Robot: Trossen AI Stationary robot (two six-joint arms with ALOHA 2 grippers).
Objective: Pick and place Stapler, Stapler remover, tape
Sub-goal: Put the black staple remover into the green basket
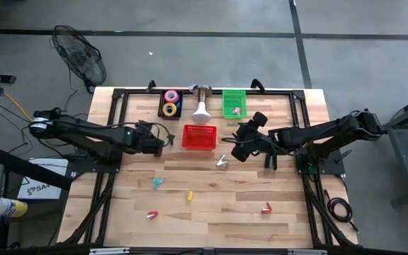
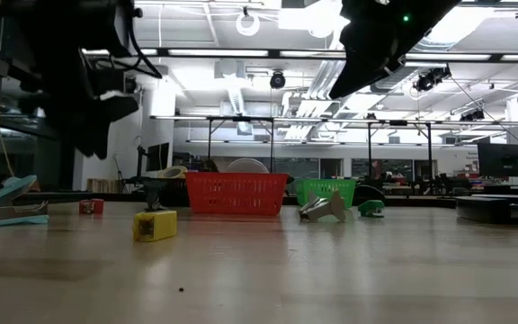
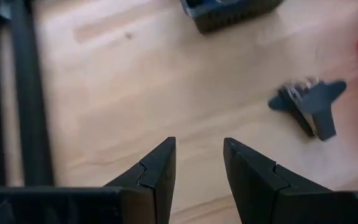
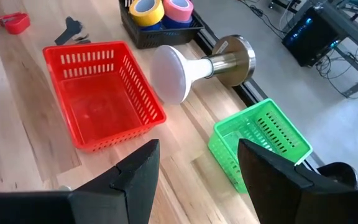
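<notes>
Partway: pink, yellow and blue ring-shaped tape rolls (image 4: pixel 163 9) sit in the black bin (image 4: pixel 160 31); the red mesh plastic basket (image 4: pixel 101 93) is empty. The green mesh basket (image 1: pixel 234 101) holds something small. Four small coloured pieces (image 1: pixel 189 196) lie loose on the wooden table (image 1: pixel 211 212); I can't tell stapler from remover. Left gripper (image 3: pixel 197 171) and right gripper (image 4: pixel 194 168) hover, both parted, holding nothing. A white lamp (image 4: pixel 194 68) stands between the baskets.

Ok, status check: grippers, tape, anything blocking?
Left gripper and right gripper open, empty, hovering. Tape rolls sit in the black tray. Red basket empty, nothing blocking.
</notes>
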